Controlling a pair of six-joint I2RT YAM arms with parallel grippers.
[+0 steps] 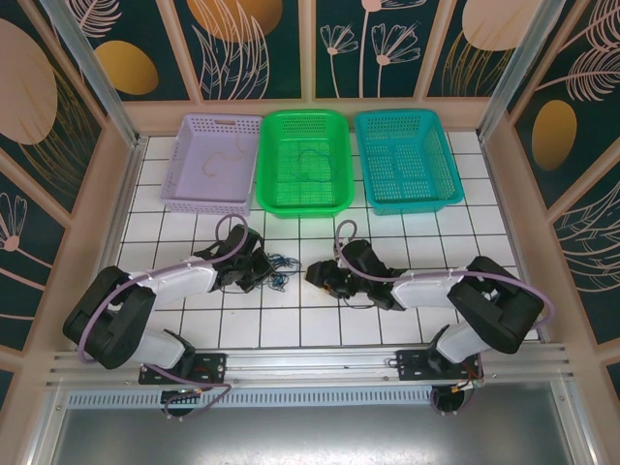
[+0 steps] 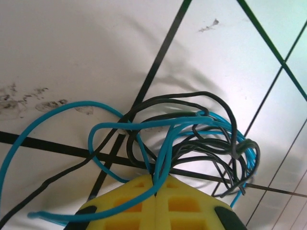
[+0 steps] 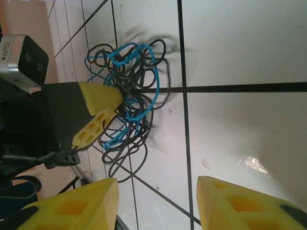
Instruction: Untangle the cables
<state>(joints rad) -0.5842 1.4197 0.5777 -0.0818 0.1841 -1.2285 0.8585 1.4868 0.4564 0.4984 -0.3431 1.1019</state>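
White gridded table (image 1: pixel 320 325) between floral walls (image 1: pixel 242 48): left pincer (image 2: pixel 154 181) pinches the cables (image 2: pixel 192 139), right pincer (image 3: pixel 157 189) spread near them

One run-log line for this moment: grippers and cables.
left gripper: shut on cables | right gripper: open, empty, facing them | cables: blue and black, knotted, on table

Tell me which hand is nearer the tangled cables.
Left. The left hand is shut on the cables; the right hand is open, apart from them, to their right.
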